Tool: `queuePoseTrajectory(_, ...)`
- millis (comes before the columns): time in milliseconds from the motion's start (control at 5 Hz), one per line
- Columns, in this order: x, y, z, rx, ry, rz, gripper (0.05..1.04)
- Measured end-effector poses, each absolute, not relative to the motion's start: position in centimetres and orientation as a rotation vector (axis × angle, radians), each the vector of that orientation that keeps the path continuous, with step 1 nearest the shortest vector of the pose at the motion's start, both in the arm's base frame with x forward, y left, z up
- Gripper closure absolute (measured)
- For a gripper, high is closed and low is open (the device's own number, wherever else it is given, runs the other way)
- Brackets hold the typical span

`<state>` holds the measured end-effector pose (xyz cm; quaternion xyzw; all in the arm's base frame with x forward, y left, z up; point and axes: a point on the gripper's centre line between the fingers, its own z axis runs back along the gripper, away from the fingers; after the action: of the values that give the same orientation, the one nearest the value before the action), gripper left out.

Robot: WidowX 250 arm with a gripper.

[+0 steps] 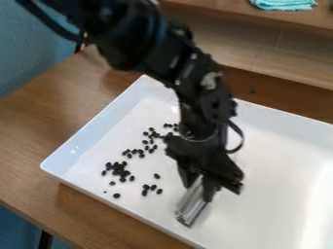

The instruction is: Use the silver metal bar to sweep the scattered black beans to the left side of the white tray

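a brown wood-grain table (29,129) stands against a blue background (26,53), with a lighter wooden surface (260,44) behind it and a folded turquoise cloth (283,4) lying on a ledge (208,8) at the upper right. a dark table leg (45,240) shows at the lower left.

on the table sits a large white tray (81,133) with raised sides, set at a slant and running out of view on the right. small black beans (117,168) are scattered over its left half, some in a tight cluster, others in a loose trail toward the far side, with a few lying singly nearer the front edge.

a black robot arm (139,36) comes in from the upper left, crosses above the tray and ends in a black gripper (207,185), pictured pointing down over the near part of the tray. its jaws are clamped on a shiny silver metal piece (190,206), held tilted, its lower end toward the front edge, to the right of the beans. whether that end touches the tray floor cannot be told.
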<state>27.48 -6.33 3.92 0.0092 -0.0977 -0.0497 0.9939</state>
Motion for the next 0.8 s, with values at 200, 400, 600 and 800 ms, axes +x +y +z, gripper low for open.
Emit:
queuePoseTrajectory(200,27.6,-4.1,3.9,0.026,-0.201,-0.094,0.714)
queuePoseTrajectory(400,27.9,-1.8,3.9,0.033,-0.204,-0.084,0.714)
queuePoseTrajectory(600,28.1,0.7,3.9,0.042,-0.200,-0.069,0.714)
queuePoseTrajectory(800,28.0,2.8,3.9,0.047,-0.192,-0.070,0.714)
